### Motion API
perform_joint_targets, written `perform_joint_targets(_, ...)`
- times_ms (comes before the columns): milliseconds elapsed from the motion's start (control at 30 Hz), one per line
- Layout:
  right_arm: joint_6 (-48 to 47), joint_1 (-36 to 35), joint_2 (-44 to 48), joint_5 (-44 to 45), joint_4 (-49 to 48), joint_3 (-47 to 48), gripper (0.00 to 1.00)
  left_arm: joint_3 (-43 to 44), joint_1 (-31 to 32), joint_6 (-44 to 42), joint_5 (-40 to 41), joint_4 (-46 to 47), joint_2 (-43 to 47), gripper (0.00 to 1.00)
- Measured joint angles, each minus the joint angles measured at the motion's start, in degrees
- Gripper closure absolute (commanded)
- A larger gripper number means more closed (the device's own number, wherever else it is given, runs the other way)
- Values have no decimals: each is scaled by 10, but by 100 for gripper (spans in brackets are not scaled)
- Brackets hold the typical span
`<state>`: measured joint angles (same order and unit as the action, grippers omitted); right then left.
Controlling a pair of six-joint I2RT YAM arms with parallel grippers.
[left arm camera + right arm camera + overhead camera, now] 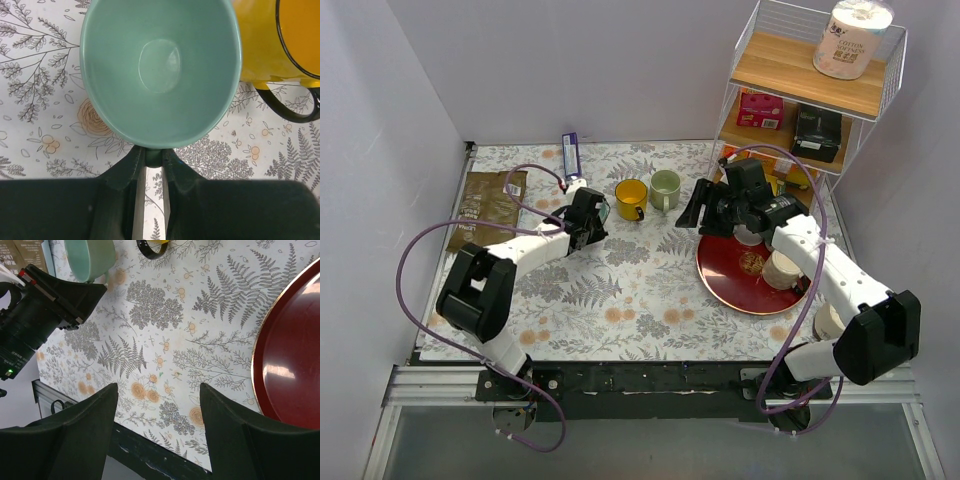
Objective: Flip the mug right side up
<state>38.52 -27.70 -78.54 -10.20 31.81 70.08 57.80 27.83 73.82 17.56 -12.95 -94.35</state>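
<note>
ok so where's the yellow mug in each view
Top external: yellow mug mid-table toward the back, just left of the pale green mug.
Left wrist: top right corner, beside the teal mug.
Right wrist: only its black handle, at the top edge.
Shared landmark: the teal mug, beside it in both wrist views.

The overhead camera looks down from behind the arm bases (515, 385) on the whole floral-clothed table (620, 290). The left wrist camera sits very close, staring past its own fingers (122, 172) straight into the teal mug (160, 70), with the yellow mug (270, 40) at its right edge. The right wrist camera hangs higher, angled across the cloth, with the red plate (295, 350) on its right. Both mugs show along its top edge.
</note>
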Motion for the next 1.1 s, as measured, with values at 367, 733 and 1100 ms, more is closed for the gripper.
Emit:
perform_joint_targets(367,-10,7,24,38,28,0,24,11,0,-6,-5,23,-54,96)
perform_joint_targets(733,-16,21,28,66,63,0,23,49,0,-18,-24,21,-83,60)
perform_joint_targets(1100,-63,58,15,131,129,45,7,79,0,-23,-36,5,-69,19)
